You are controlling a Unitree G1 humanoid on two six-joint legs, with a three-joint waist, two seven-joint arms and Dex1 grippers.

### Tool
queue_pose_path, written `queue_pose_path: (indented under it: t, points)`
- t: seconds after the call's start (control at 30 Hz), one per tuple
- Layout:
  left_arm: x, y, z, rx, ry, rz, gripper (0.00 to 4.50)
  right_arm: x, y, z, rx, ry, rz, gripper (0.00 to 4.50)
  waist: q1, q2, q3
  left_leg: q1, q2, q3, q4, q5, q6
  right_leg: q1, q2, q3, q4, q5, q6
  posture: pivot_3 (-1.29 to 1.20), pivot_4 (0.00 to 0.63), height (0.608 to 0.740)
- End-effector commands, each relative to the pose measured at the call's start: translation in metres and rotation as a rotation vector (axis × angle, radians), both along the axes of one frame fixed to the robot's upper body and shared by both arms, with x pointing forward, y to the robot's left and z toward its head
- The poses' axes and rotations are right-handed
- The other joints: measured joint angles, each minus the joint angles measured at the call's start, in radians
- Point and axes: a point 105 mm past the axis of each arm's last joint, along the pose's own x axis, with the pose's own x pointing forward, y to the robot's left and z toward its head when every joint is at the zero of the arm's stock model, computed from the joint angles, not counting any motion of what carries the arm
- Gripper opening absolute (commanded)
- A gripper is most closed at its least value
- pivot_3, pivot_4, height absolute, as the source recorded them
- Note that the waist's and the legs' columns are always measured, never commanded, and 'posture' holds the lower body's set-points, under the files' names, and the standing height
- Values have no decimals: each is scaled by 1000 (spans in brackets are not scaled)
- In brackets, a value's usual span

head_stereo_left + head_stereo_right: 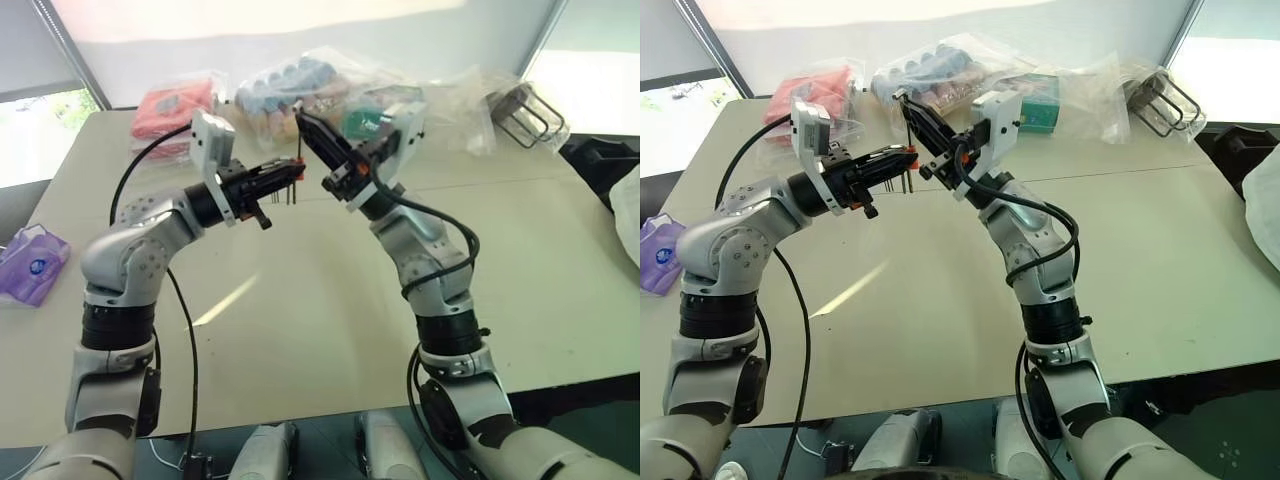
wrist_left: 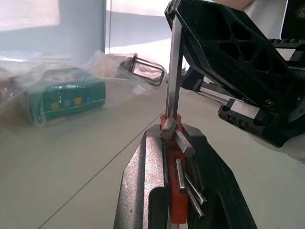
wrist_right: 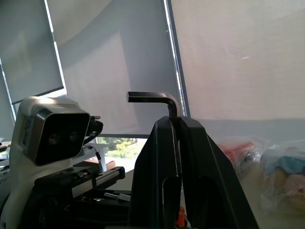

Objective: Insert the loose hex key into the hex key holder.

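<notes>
While both arms are raised above the pale table (image 1: 300,320), their fingertips meet in the air over its far half.

Left gripper (image 1: 292,173): fingers clamped tight on the hex key holder (image 2: 174,191), a red-orange plastic block pinched between the two black fingers. Several thin metal keys stick out of the block; in the left eye view they hang downward from it like comb teeth.

Right gripper (image 1: 306,124): fingers closed narrow on the loose hex key (image 3: 157,98). In the right wrist view the key's short bent arm projects sideways above the fingertips, its long shank running down between them. In the left wrist view the shank stands upright with its lower end at the top edge of the red block; whether it is seated in a slot cannot be told.

Position of task items: both held aloft, clear of the table, holder just beside and below the right fingertips.

Other stock, far edge of table: clear plastic bags, a green box (image 2: 64,95), a black wire-frame item (image 1: 528,115). Purple tissue pack (image 1: 30,262) at the left edge.
</notes>
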Motion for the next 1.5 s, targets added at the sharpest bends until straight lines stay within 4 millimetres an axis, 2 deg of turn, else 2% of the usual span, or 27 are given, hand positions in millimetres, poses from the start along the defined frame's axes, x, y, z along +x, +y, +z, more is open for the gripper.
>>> queue_pose_path:
  t: [0.03, 0.17, 0.3, 0.4, 0.53, 0.63, 0.73, 0.8, 0.9, 1.03, 1.17, 1.37, 1.5]
  points:
    - [-7, 1, 20, -14, -81, -11, 0, -6, -2, 9, 11, -41, -8, 26, 0, 0, 0, 0, 0, 0, 0, 0, 0, 0, 0, 0, 0, 0, 0, 0, 150, 740]
    - [-6, 1, 21, -15, -85, -10, 0, -6, -1, 5, 0, -23, 3, 26, 0, 0, 0, 0, 0, 0, 0, 0, 0, 0, 0, 0, 0, 0, 0, 0, 150, 740]
    - [-7, 0, 22, -15, -87, -13, 0, -7, 2, 1, -12, -9, 18, 1366, 0, 0, 0, 0, 0, 0, 0, 0, 0, 0, 0, 0, 0, 0, 0, 0, 150, 740]
    - [-6, -1, 22, -16, -87, -15, 0, -9, -5, -3, -22, -1, 15, 2875, 0, 0, 0, 0, 0, 0, 0, 0, 0, 0, 0, 0, 0, 0, 0, 0, 150, 740]
    - [-5, -2, 21, -25, -79, -9, 0, -23, -32, -23, -81, 50, 50, 2875, 7, 0, 0, 0, -1, 0, 0, 0, 0, 1, -1, 0, 0, 0, 0, 0, 150, 740]
    - [-5, -3, 15, -24, -63, -13, 0, -51, -59, -52, -177, 174, 163, 2875, 17, 0, 0, 0, -1, -1, 1, 0, 0, 2, -1, 0, -1, 0, 0, 0, 150, 740]
    - [-3, -8, 10, -62, -26, -19, 0, -64, -87, -70, -240, 264, 142, 2875, 25, 0, 0, 0, -1, 1, 1, 0, 1, 2, -1, 0, -2, 0, 0, 0, 150, 740]
    - [-1, -14, 5, -89, 3, -27, 0, -67, -102, -75, -266, 296, 106, 2875, 28, 0, 0, 0, 0, 1, 1, 0, 1, 2, 0, 1, -2, 0, 0, 0, 150, 740]
    - [6, -33, -8, -145, 87, -53, 0, -59, -121, -70, -265, 291, 7, 2875, 33, 0, 0, 2, 0, 1, 1, -1, 3, 4, 0, 1, -2, 0, 0, 0, 150, 740]
    - [12, -63, -35, -201, 241, -86, 0, -53, -125, -66, -274, 281, -27, 2875, 35, -1, 0, 2, 0, 2, 2, 0, 1, 4, 0, 1, -2, 0, 0, 0, 150, 740]
    - [11, -92, -75, -243, 470, -101, 0, -52, -122, -66, -294, 274, -36, 2875, 35, -1, 0, 2, 0, 2, 2, 0, 1, 4, 0, 1, -2, 0, 0, 0, 150, 740]
    - [15, -112, -115, -269, 738, -39, 0, -51, -126, -68, -304, 269, -73, 2875, 36, -1, 0, 2, 0, 2, 2, 0, 1, 4, 0, 1, -2, 0, 0, 0, 150, 740]
    - [18, -114, -136, -238, 855, 16, 0, -50, -129, -67, -300, 261, -103, 2875, 36, -1, 0, 2, 0, 2, 2, 0, 1, 4, 0, 1, -2, 0, 0, 0, 150, 740]
